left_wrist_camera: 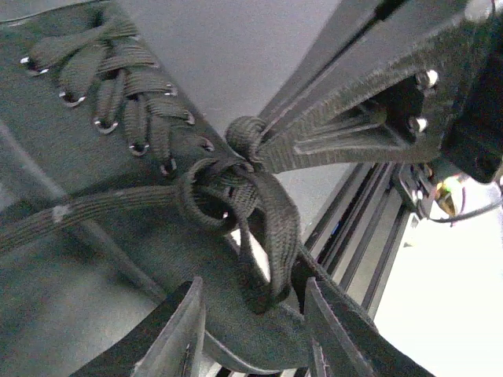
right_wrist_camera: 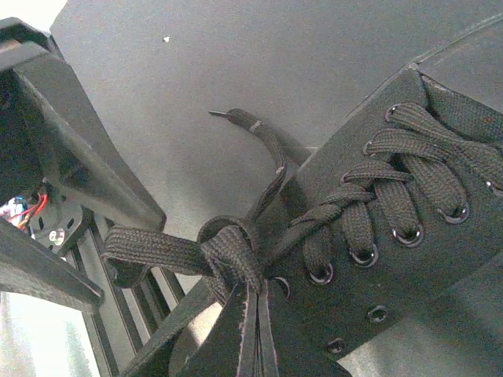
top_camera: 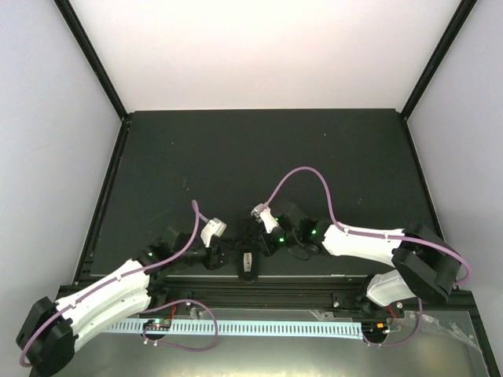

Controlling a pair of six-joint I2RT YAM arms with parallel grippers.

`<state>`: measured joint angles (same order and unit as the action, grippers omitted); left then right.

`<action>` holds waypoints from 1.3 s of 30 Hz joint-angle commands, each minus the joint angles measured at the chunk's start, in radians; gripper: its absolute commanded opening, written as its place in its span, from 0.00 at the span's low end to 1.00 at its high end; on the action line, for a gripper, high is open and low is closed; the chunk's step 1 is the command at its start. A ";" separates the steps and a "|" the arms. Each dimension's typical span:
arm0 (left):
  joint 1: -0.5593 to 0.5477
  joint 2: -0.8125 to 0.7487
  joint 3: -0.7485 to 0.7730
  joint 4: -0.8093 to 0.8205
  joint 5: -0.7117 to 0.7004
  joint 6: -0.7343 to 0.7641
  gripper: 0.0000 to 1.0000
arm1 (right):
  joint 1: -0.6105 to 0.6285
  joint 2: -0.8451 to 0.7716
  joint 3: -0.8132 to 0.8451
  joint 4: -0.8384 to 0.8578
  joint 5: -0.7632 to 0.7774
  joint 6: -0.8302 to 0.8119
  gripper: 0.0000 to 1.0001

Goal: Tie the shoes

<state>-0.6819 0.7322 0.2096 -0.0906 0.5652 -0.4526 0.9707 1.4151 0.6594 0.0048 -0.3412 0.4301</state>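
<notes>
Shoe (top_camera: 247, 265): lower centre of overhead view, near table (top_camera: 236, 157) edge. Judged light, upper yielding; laces (right_wrist_camera: 393, 196) limp, flat. Left gripper (left_wrist_camera: 255, 334) spread below hanging loop (left_wrist_camera: 267, 259); right gripper (left_wrist_camera: 259, 149) pinches lace beside knot (right_wrist_camera: 232, 255). Recommend grasping loop mid-length.

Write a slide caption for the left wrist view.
Left gripper open beside the knotted laces of the black shoe; right gripper pinches a loop.
</notes>
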 commanded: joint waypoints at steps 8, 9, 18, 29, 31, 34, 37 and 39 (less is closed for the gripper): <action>0.029 -0.181 0.134 -0.189 -0.225 -0.102 0.68 | 0.006 -0.010 -0.003 -0.004 0.014 -0.001 0.02; 0.042 -0.164 0.138 -0.190 -0.233 -0.106 0.68 | 0.005 -0.010 -0.005 -0.002 0.015 -0.001 0.02; 0.099 0.106 0.162 -0.101 -0.096 -0.114 0.51 | 0.005 -0.019 -0.016 0.010 0.015 0.005 0.01; 0.102 0.206 0.148 0.002 0.016 -0.131 0.46 | 0.005 -0.001 -0.001 0.023 0.005 0.005 0.02; 0.101 0.210 0.146 0.018 0.027 -0.136 0.46 | 0.005 0.002 0.002 0.023 0.002 0.004 0.02; 0.101 0.226 0.144 0.030 0.038 -0.136 0.47 | 0.004 0.004 0.005 0.023 -0.001 0.004 0.02; 0.101 0.246 0.145 0.038 0.042 -0.135 0.43 | 0.005 0.002 0.005 0.020 -0.001 0.004 0.02; 0.102 0.253 0.145 0.048 0.044 -0.136 0.41 | 0.005 0.001 0.005 0.018 0.001 0.003 0.02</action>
<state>-0.5880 0.9676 0.3252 -0.0910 0.5777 -0.5804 0.9710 1.4143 0.6521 0.0078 -0.3405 0.4316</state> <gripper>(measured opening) 0.427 0.031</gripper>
